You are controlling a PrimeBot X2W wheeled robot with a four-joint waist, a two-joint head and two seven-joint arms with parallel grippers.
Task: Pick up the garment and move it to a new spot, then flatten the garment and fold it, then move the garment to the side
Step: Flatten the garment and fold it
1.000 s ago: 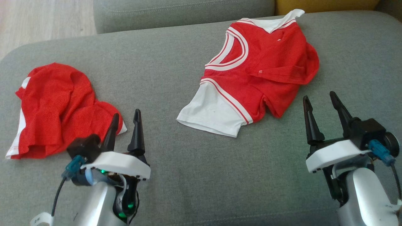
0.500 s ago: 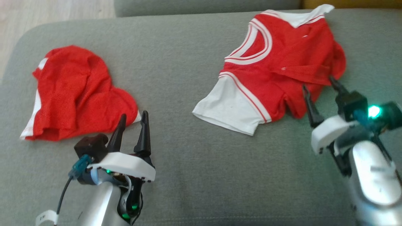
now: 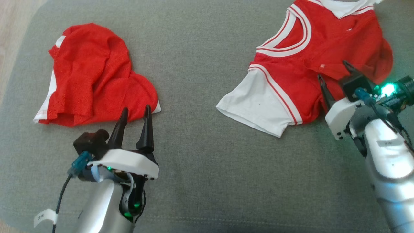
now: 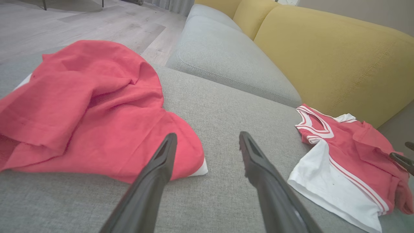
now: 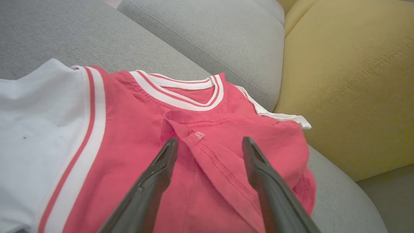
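Observation:
A red T-shirt with white sleeves and white-striped collar (image 3: 291, 74) lies rumpled on the grey sofa seat at the right, one flap folded over its middle. My right gripper (image 3: 333, 70) hovers open over its red body. In the right wrist view the right gripper (image 5: 210, 140) straddles the edge of that folded flap on the shirt (image 5: 129, 129), and whether the fingers touch the cloth cannot be told. A second, crumpled red garment (image 3: 93, 74) lies at the left. My left gripper (image 3: 136, 110) stands open just short of its near edge, holding nothing.
The grey seat cushion (image 3: 200, 48) carries both garments, with bare fabric between them. A yellow backrest (image 5: 349, 81) rises behind the shirt. Another grey cushion (image 4: 226, 55) lies beyond, and wooden floor (image 4: 81, 19) past the cushion's left edge.
The head camera has shifted, so both garments sit higher and further right in the picture. My right gripper has moved forward from the bare cushion onto the shirt's red body. The left gripper has shifted slightly and come lower.

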